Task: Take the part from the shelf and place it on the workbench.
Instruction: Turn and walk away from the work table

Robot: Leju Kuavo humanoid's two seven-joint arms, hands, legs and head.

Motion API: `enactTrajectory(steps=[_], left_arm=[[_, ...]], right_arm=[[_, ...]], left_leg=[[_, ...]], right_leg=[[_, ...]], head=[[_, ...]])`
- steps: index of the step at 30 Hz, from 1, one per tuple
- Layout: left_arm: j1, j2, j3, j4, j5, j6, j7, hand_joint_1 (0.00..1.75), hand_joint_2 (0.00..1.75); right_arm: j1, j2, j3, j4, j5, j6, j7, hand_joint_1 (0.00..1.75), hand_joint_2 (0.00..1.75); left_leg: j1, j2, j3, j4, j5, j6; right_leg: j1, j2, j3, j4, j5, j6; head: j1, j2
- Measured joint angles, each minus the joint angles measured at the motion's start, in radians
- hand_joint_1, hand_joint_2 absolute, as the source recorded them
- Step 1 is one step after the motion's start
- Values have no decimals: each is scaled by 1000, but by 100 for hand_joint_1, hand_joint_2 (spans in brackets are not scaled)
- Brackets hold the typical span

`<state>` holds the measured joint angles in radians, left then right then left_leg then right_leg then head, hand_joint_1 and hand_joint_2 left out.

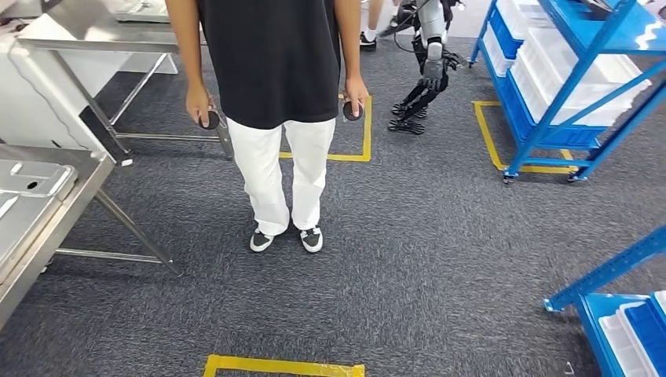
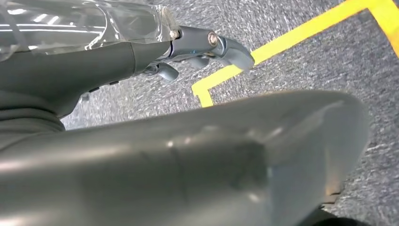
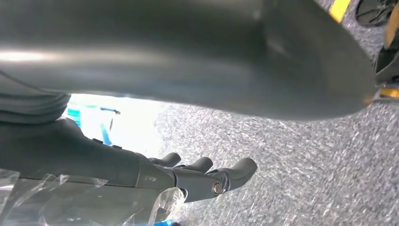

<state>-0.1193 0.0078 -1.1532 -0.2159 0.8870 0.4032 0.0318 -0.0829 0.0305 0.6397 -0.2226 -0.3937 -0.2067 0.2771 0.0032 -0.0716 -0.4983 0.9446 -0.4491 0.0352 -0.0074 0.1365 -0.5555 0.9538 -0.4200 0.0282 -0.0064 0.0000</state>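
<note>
yellow tape [image 1: 284, 366], person [image 1: 275, 118] ahead, workbench [image 1: 47, 204]

We see the person [image 1: 271, 118] cut off above the chest by the head view's top edge. The steel workbench [image 1: 47, 208] runs off the left edge, and the blue shelf [image 1: 565, 78] off the top right corner. Each wrist view is blocked largely by a blurred grey thumb [image 2: 211, 160].

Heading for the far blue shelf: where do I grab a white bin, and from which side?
Likely by the front rim of a white bin, from the long side of the blue shelf facing the yellow floor marking; a diagonal brace crosses the end toward us.
</note>
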Motion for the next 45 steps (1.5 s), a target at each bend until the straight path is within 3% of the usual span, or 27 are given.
enactTrajectory(steps=[1, 3, 5, 7, 8, 9, 10, 12, 14, 16, 18, 21, 22, 23, 24, 25, 27, 29, 31, 32, 34, 36, 38, 39, 40, 43, 45], left_arm=[[-1, -1, 0, 0, 1, -2, -1, 0, 0], [-3, -3, 0, 0, 3, -6, -2, 0, 0], [-2, -2, 0, 0, 2, -9, -2, 0, 0], [0, -2, 0, 0, 2, -13, -3, 0, 0], [-2, -3, 0, 0, 3, -15, -3, 0, 0], [-4, -3, 0, 0, 3, -16, -4, 0, 0], [-8, -4, 0, 0, 5, -16, -5, 0, 0], [-15, -4, 1, 0, 9, -17, -7, 0, 0], [-22, -4, 2, 0, 12, -17, -8, 0, 0], [-28, -4, 2, 0, 13, -17, -6, 0, 0], [-31, -5, 2, 0, 12, -17, -4, 0, 0], [-24, -7, 2, 0, 12, -19, -3, 0, 0], [-20, -7, 2, 0, 12, -20, -3, 0, 0], [-17, -7, 2, 0, 12, -21, -3, 0, 0], [-15, -7, 2, 0, 12, -21, -3, 0, 0], [-14, -7, 2, 0, 12, -21, -3, 0, 0], [-15, -7, 2, 0, 13, -21, -3, 0, 0], [-14, -7, 2, 0, 13, -21, -3, 0, 0], [-15, -10, 2, 0, 13, -21, -4, 0, 0], [-16, -11, 2, 0, 14, -21, -4, 0, 0], [-16, -13, 3, -1, 14, -21, -5, 0, 0], [-13, -13, 3, -1, 14, -21, -5, 0, 0], [-9, -13, 3, -1, 14, -21, -4, 0, 0], [-8, -13, 3, -1, 14, -21, -4, 0, 0], [-8, -13, 3, -1, 14, -21, -4, 0, 0], [-9, -13, 3, -1, 13, -22, -4, 0, 0], [-10, -13, 3, -1, 12, -23, -3, 0, 0]], right_arm=[[2, -1, 0, 0, -6, -5, -4, 0, 0], [4, -3, 0, 1, -16, -12, -13, 0, 0], [2, -4, -1, 1, -19, -14, -19, 0, 0], [1, -5, -1, 1, -22, -16, -24, 0, 0], [2, -6, -1, 1, -25, -17, -25, 0, 0], [2, -7, -1, 1, -30, -18, -27, 0, 0], [2, -9, -1, 1, -33, -20, -28, 0, 0], [0, -11, -1, 1, -38, -23, -31, 0, 0], [-2, -12, -2, 1, -42, -25, -34, 0, 0], [-1, -14, -2, 1, -45, -25, -34, 0, 0], [-1, -16, -2, 1, -46, -26, -31, 0, 0], [-3, -18, -2, 1, -46, -26, -28, 0, 0], [-2, -18, -2, 1, -47, -26, -27, 0, 0], [-2, -18, -2, 1, -48, -26, -25, 0, 0], [-1, -18, -2, 1, -48, -26, -24, 0, 0], [0, -18, -2, 1, -49, -25, -22, 0, 0], [0, -17, -2, 1, -49, -25, -17, 0, 0], [-2, -17, -2, 1, -49, -24, -10, 0, 0], [1, -18, -2, 1, -49, -24, -5, 0, 0], [3, -19, -2, 2, -49, -24, -4, 0, 0], [4, -21, -2, 3, -49, -23, -2, 0, 0], [3, -21, -2, 3, -49, -23, -1, 0, 0], [3, -21, -2, 3, -49, -23, 0, 0, 0], [3, -21, -2, 3, -49, -23, 0, 0, 0], [4, -21, -2, 3, -49, -23, 0, 0, 0], [1, -22, -2, 3, -49, -23, 1, 0, 0], [0, -22, -2, 3, -50, -23, -1, 0, 0]], left_leg=[[0, 12, 0, -3, 4, 5], [2, 37, 0, -10, 11, 19], [0, 66, -2, -12, 14, 27], [-2, 98, -4, -12, 14, 28], [-2, 112, -4, -11, 14, 28], [-2, 126, -4, -11, 13, 27], [-1, 137, -3, -10, 12, 25], [-4, 156, -1, -6, 7, 16], [-10, 173, 2, -3, 2, 5], [-7, 188, 4, -1, -1, -6], [0, 161, -8, 35, -29, -17], [6, 93, -94, 232, -132, -26], [5, 86, -122, 292, -152, -27], [5, 83, -136, 318, -153, -25], [5, 80, -129, 298, -132, -22], [5, 72, -104, 241, -95, -18], [4, 28, -39, 88, -24, -8], [2, -1, -10, 13, 1, -5], [0, 15, -10, 5, 6, -2], [1, 25, -10, 1, 10, 3], [4, 49, -11, -7, 18, 16], [1, 77, -13, -8, 20, 22], [-1, 106, -15, -8, 20, 23], [0, 120, -16, -8, 20, 23], [0, 132, -16, -7, 19, 22], [-5, 162, -10, -3, 14, 9], [-9, 179, -8, -2, 11, -3]], right_leg=[[-2, 0, -4, 2, 0, 5], [0, -46, -27, 48, -31, 11], [0, -105, -84, 171, -100, 16], [-3, -121, -138, 292, -146, 22], [-5, -125, -143, 308, -144, 25], [-8, -129, -124, 279, -123, 28], [-10, -141, -87, 214, -92, 30], [-11, -186, -6, 69, -43, 31], [-6, -206, 22, 10, -33, 22], [-2, -182, 18, 8, -29, 7], [-3, -162, 15, 6, -22, -7], [-3, -127, 8, 6, -14, -21], [-2, -113, 6, 6, -13, -22], [-1, -98, 5, 6, -12, -23], [0, -82, 5, 7, -11, -22], [0, -68, 6, 7, -10, -21], [0, -42, 5, 7, -7, -16], [-1, -20, -1, 8, -2, -7], [-3, -1, -9, 7, 3, 5], [-3, -8, -14, 11, -1, 9], [-2, -56, -41, 68, -41, 16], [-3, -109, -101, 201, -114, 21], [-5, -124, -143, 302, -150, 27], [-6, -127, -137, 298, -141, 30], [-8, -133, -107, 251, -114, 31], [-5, -187, 13, 43, -39, 27], [0, -191, 27, 7, -34, 15]], head=[[0, 0], [1, 0], [2, 0], [2, 0], [2, 0], [2, 0], [2, 0], [2, 0], [1, 0], [1, 0], [0, 0], [-1, 0], [-1, 0], [-1, 0], [-1, 0], [-1, 0], [-1, 0], [-1, 0], [0, 0], [0, 0], [2, 0], [3, 0], [3, 0], [3, 0], [3, 0], [3, 0], [2, 0]])
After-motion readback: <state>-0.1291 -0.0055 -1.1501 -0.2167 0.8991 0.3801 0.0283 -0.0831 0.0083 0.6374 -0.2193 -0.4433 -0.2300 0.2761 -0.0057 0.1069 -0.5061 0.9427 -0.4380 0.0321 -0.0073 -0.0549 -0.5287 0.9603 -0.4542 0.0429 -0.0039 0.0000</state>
